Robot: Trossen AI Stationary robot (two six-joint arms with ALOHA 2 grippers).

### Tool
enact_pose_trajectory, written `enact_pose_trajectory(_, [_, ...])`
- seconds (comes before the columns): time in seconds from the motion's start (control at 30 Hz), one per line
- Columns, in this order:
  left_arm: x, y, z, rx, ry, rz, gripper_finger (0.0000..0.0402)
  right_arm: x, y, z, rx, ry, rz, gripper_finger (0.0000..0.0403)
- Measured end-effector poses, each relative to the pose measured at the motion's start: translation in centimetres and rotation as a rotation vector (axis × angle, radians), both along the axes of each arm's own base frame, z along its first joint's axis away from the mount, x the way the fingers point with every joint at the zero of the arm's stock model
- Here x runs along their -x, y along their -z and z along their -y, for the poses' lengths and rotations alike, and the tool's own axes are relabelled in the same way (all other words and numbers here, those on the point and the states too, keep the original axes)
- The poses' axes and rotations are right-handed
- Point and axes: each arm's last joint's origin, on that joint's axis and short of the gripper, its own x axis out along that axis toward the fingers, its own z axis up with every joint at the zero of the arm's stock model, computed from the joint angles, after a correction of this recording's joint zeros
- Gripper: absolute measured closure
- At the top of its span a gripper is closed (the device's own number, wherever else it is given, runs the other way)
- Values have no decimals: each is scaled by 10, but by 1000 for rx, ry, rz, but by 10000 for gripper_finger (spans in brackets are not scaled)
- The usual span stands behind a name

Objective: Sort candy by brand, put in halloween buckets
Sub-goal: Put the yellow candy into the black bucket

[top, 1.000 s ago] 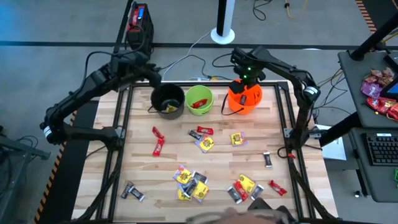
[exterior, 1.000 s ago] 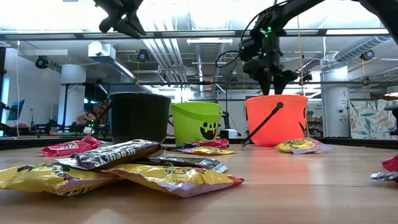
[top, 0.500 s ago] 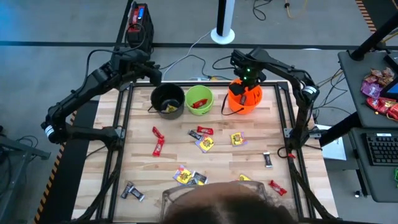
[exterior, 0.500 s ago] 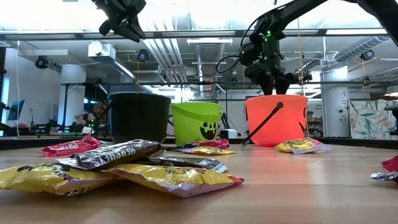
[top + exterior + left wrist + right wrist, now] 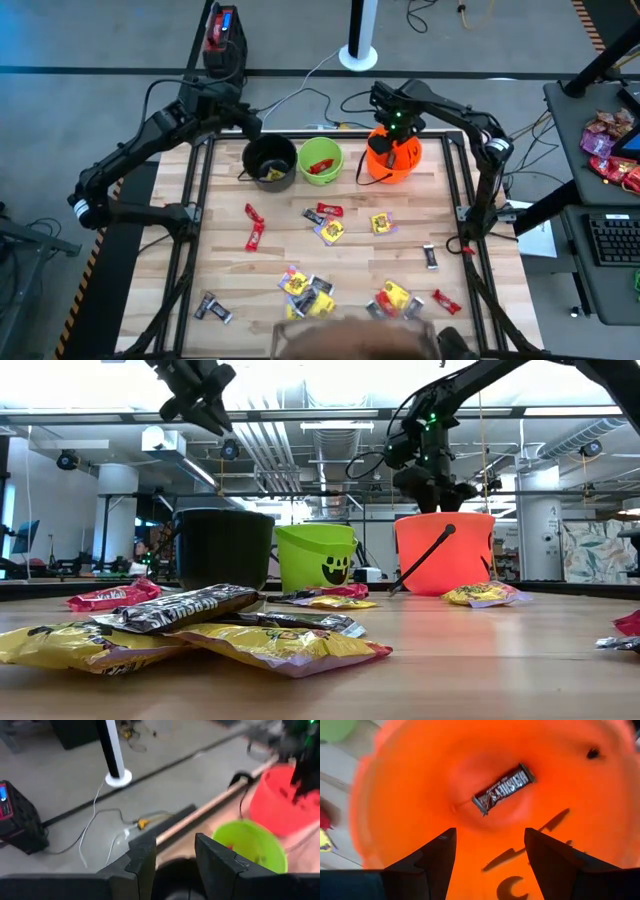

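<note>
- Right claw point(image 5: 490, 847) over round orange plastic bucket point(image 5: 392, 158), fingers spread, empty; dark brown wrapped bar point(image 5: 504, 789) inside.
- Left claw point(image 5: 172, 862) above black pail point(image 5: 270, 162), parted, empty.

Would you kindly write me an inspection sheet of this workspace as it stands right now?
Surface: wooden table, dark frame rails along its edges.
Job's things: black bucket, green bucket and orange bucket in a row at the far edge; a dark bar lies inside the orange one; loose candy scattered across the table.
Clutter: nothing seen on the table besides the candy.
Grippers: left tool open and empty, raised beside the black bucket; right tool open and empty over the orange bucket.
Cables: cables on the floor behind the table.
Surroundings: white pole base; a person's head at the near edge.
</note>
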Motion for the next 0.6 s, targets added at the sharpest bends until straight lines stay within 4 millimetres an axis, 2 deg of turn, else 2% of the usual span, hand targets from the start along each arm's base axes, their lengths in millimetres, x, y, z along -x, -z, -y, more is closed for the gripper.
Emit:
enact_pose_trajectory(0.2, [1,5,6,81,124,-29,281,5,-29,-6,50,-1,10,177])
enact_pose_trajectory(0.33, [5,5,12,127,183,-19,281,11,-58,-20,81,60,60,177])
enact_pose_trajectory(0.43, [8,6,17,152,189,-39,281,12,-78,-44,78,82,113,177])
enact_pose_trajectory(0.53, [8,7,20,156,203,-53,281,4,-94,-80,26,53,205,177])
enact_pose_trajectory(0.6, [7,7,21,154,212,-54,281,-4,-97,-109,-31,7,236,177])
